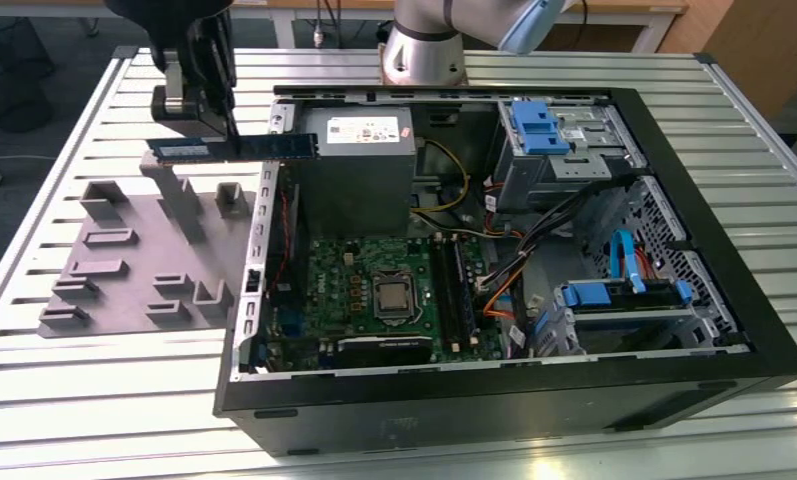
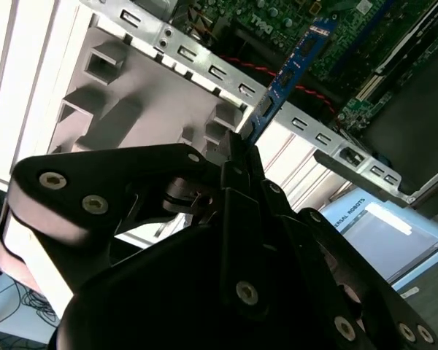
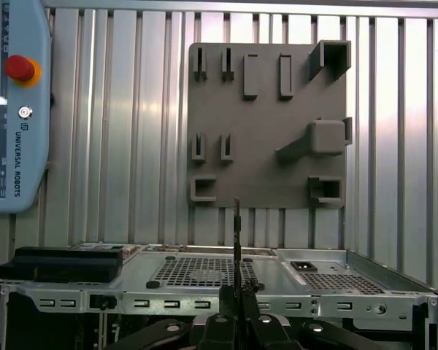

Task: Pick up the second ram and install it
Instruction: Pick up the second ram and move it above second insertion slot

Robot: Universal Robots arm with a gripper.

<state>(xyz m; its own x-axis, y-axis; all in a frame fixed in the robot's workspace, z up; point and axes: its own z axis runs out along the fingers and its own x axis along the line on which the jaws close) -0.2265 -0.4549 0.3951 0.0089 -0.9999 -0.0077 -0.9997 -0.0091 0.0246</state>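
Observation:
The second ram (image 1: 238,148), a narrow blue-green strip, hangs level in the air above the far end of the grey holder plate (image 1: 131,260). One end of it reaches over the left wall of the open computer case (image 1: 258,250). My gripper (image 1: 215,135) is shut on it from above. In the second wrist view the ram (image 2: 292,69) juts out from between my fingers (image 2: 237,157) toward the green motherboard (image 2: 277,22). In the first wrist view the ram (image 3: 236,240) shows edge-on above my gripper (image 3: 237,295). The long black memory slots (image 1: 452,285) lie on the motherboard, to the exterior view's right of the processor (image 1: 395,295).
The grey holder plate (image 3: 263,146) carries several raised brackets. Inside the case are a power supply (image 1: 358,160), loose cables (image 1: 532,230) and blue drive-bay clips (image 1: 538,125). The arm's base (image 1: 425,50) stands behind the case. A teach pendant (image 3: 14,109) lies on the slatted table (image 1: 91,380).

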